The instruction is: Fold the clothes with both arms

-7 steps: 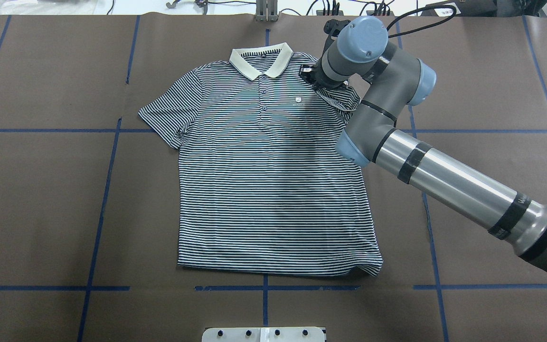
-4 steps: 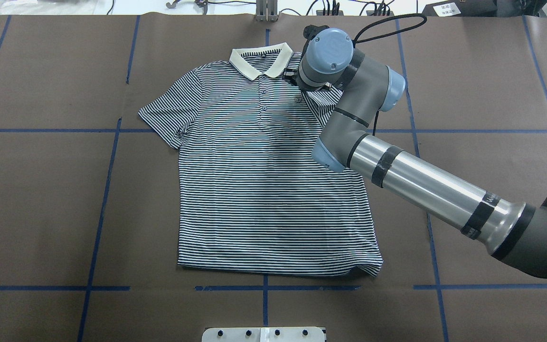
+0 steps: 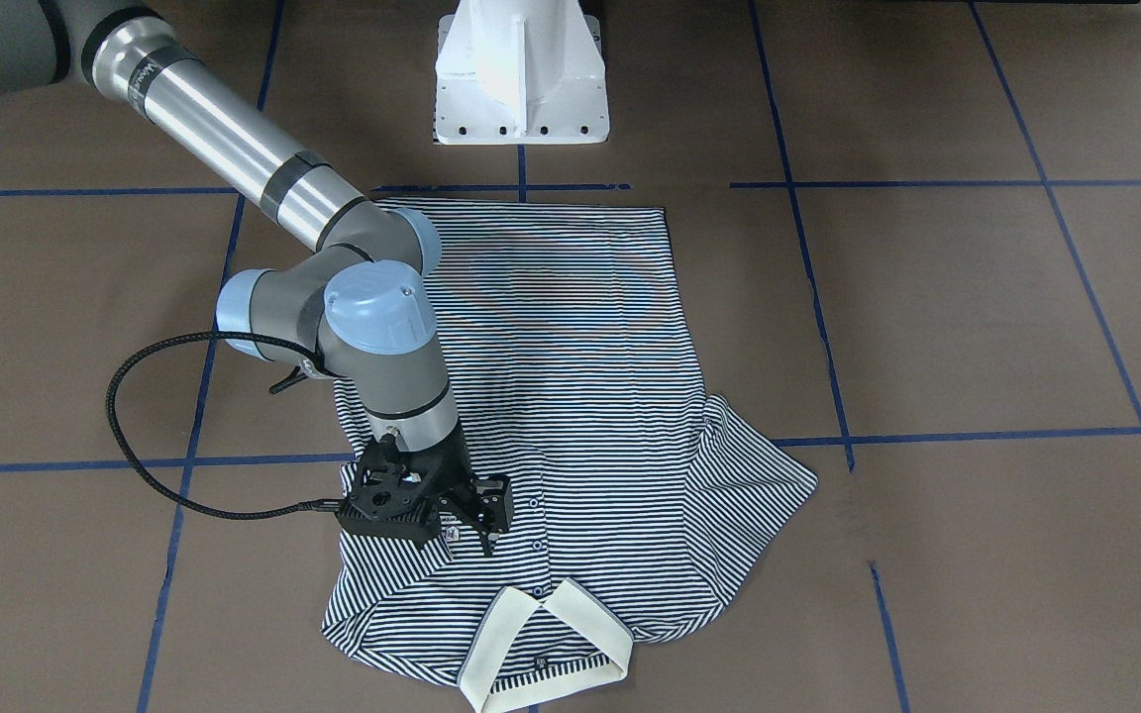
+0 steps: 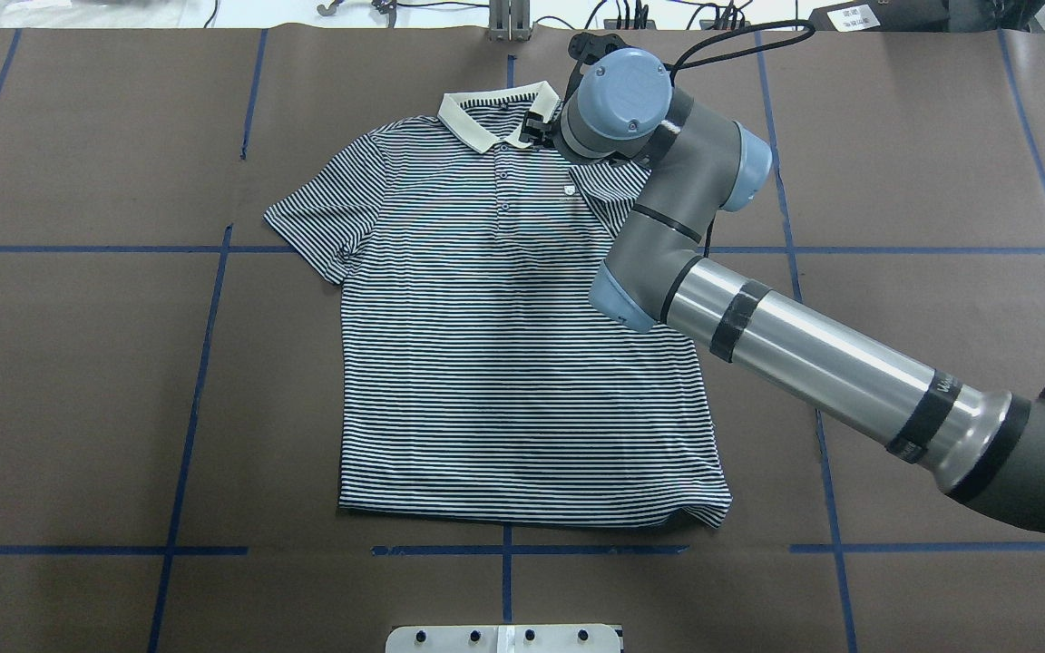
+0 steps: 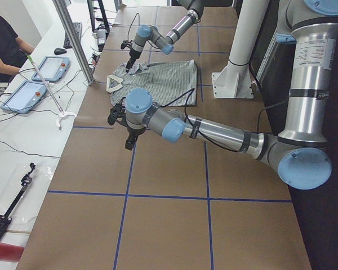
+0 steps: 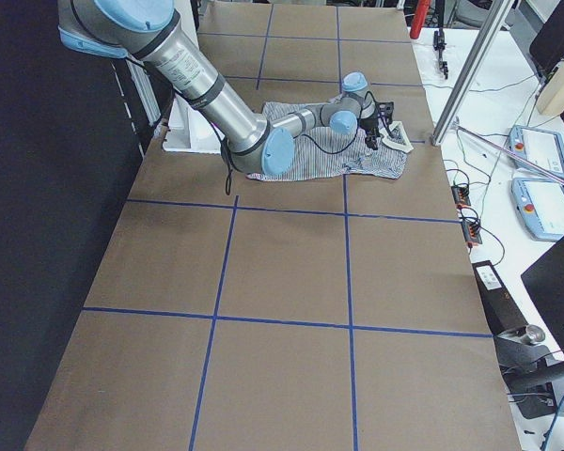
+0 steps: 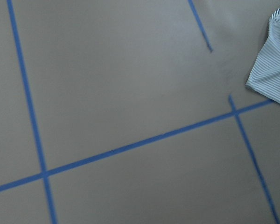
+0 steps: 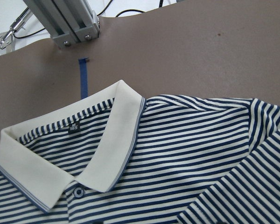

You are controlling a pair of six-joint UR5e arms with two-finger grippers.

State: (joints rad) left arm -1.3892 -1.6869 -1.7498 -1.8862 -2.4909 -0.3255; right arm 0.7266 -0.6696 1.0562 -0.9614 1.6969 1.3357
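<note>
The striped polo shirt point(image 4: 504, 345) lies flat, front up, with its cream collar point(image 4: 495, 113) at the far end. Its right sleeve is folded in over the chest beside the logo point(image 4: 570, 190). My right gripper point(image 3: 471, 545) is low over that shoulder, next to the collar point(image 3: 551, 634). It is opening at the end of the folded sleeve. Its wrist view shows the collar point(image 8: 84, 154) and no fingers. My left gripper point(image 5: 129, 140) hangs over bare table off the shirt's left side. I cannot tell whether it is open. Its wrist view shows only the left sleeve's corner point(image 7: 273, 60).
The white pedestal base point(image 3: 521, 69) stands at the shirt's hem end. Blue tape lines point(image 4: 187, 435) grid the brown table. A black cable point(image 3: 135, 436) loops from the right wrist. An aluminium post point(image 4: 509, 18) stands beyond the collar. Tablets point(image 5: 48, 67) lie on the side bench.
My right gripper has moved left towards the collar with the right sleeve. The sleeve, lifted a second ago, now lies folded in over the chest.
</note>
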